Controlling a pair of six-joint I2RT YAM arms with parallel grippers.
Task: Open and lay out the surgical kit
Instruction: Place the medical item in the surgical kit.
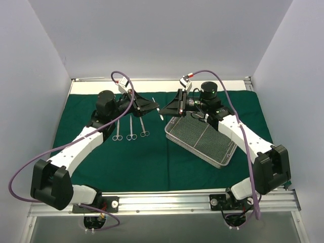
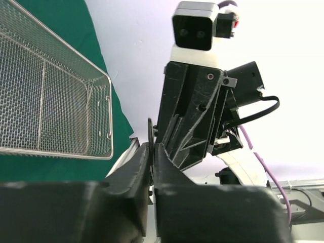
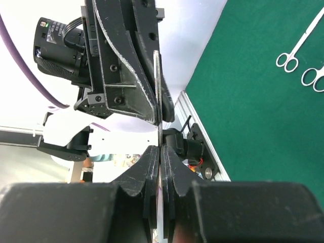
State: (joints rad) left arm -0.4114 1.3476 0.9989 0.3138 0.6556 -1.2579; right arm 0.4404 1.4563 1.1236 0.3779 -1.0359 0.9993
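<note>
The dark green drape [image 1: 152,162] lies spread flat on the table. The silver wire-mesh tray [image 1: 202,142] sits on it right of centre, empty; it also shows in the left wrist view [image 2: 50,101]. Three scissors-like instruments [image 1: 131,129] lie in a row left of centre. My left gripper [image 1: 154,105] and right gripper [image 1: 171,107] meet tip to tip above the drape's far middle. Both are shut on one slim steel instrument [image 1: 160,112], seen edge-on between the left jaws [image 2: 150,132] and the right jaws [image 3: 157,86].
White walls enclose the table on three sides. A metal rail [image 1: 167,200] runs along the near edge with both arm bases. Purple cables loop from each wrist. Two of the laid-out scissors [image 3: 298,45] show in the right wrist view on the drape [image 3: 263,101].
</note>
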